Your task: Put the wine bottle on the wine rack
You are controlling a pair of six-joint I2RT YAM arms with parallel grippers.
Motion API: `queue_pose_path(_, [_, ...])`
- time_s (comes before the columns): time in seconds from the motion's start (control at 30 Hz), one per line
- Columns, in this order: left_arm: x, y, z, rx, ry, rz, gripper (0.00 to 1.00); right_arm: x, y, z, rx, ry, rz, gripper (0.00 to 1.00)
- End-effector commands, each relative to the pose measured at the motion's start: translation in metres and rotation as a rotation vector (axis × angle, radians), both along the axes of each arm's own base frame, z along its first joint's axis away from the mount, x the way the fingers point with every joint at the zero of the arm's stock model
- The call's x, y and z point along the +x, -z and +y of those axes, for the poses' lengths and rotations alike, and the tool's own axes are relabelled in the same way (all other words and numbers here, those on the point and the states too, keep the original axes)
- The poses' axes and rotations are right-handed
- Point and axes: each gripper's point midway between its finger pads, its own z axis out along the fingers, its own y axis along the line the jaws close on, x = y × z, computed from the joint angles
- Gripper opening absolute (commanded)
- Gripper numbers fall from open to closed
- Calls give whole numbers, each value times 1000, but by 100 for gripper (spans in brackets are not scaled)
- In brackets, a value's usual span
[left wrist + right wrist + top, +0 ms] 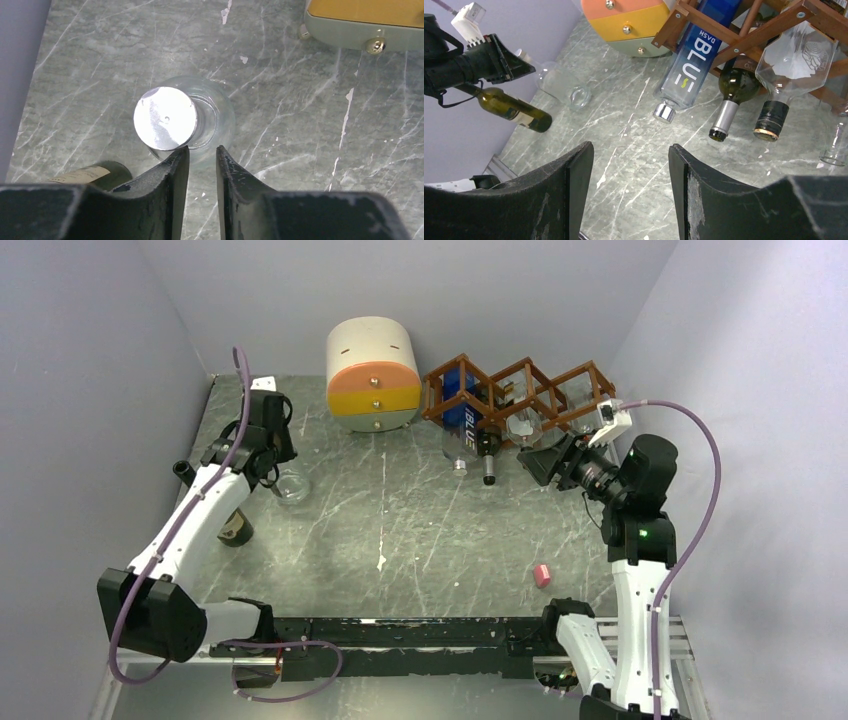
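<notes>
from up here the grey marble table (400, 530) carries the whole job, with the cream-and-orange drawer cabinet (372, 375) at the back and the wine rack (769, 30) just beside it on its right. the rack already has bottles poking out of it neck-down: a blue bottle (691, 65), a dark bottle with a silver neck (736, 87) and a clear bottle with a dark cap (794, 55). i can't tell from these views which cell is free. the wine bottle (516, 111) i'm meant to move, green with a pale label, is nowhere near that. it looks to be standing on the table by the left wall, under my left forearm and well apart from the rack. so i judge the task hardly begun: the bottle is not yet picked up, carried across or slotted in. near it a clear bottle with a silver cap (175, 120) stands with that cap pointing at my left wrist camera. the left gripper (202, 150) sits just short of it, fingers pressed nearly together with only a slim gap. i see nothing pinched in that gap, and the green bottle is off to the side of the fingers, not between them. the right gripper (630, 146) hangs in front of the rack with its fingers spread and nothing between them. a small pink thing (542, 575) lies on the table near the right arm's base.
</notes>
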Motion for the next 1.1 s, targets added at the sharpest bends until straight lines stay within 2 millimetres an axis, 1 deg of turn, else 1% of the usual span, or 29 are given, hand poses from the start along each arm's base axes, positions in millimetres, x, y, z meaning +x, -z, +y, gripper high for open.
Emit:
queue_pose_path(0.0, [2, -31, 5, 9, 4, -71, 40, -3, 0, 4, -5, -21, -14, 60])
queue_pose_path(0.07, [-2, -31, 14, 31, -53, -57, 60, -2, 2, 4, -3, -21, -11, 60])
queue_pose_path(0.1, [-3, -31, 18, 39, -72, -55, 67, -2, 2, 4, -3, -22, -10, 60])
queue_pose_path(0.13, [-3, -31, 20, 47, -86, -57, 72, -1, 2, 3, -2, -21, -8, 60])
queue_pose_path(0.2, [0, -31, 22, 48, -99, -67, 76, -1, 2, 3, -2, -19, -9, 60])
queue_pose_path(0.27, [7, -33, 19, 31, -96, -80, 74, 0, 2, 3, -1, -18, -9, 60])
queue_pose_path(0.3, [11, -33, 18, 24, -95, -83, 71, 0, 2, 3, 0, -19, -10, 60])
queue_pose_path(0.43, [21, -33, 20, 36, -121, -65, 52, 3, 0, 3, -5, -19, -8, 60])
queue_pose_path(0.53, [28, -35, 19, 39, -118, -83, 44, 5, 1, 3, -8, -22, -5, 61])
queue_pose_path(0.6, [32, -31, 16, 47, -94, -68, 36, 5, 3, 5, -3, -33, -1, 61])
queue_pose_path(0.73, [31, -23, 6, 41, -13, -15, 26, 5, 3, 9, -8, -57, 0, 60])
queue_pose_path(0.8, [28, -26, -4, 16, 40, -12, 23, 5, 2, 11, -12, -67, -1, 60])
queue_pose_path(1.0, [10, -60, -47, -85, 233, -69, 22, 7, -1, 17, -3, -83, 3, 60])
queue_pose_path(1.07, [3, -67, -64, -104, 294, -82, 22, 7, -4, 21, 4, -91, -2, 60])
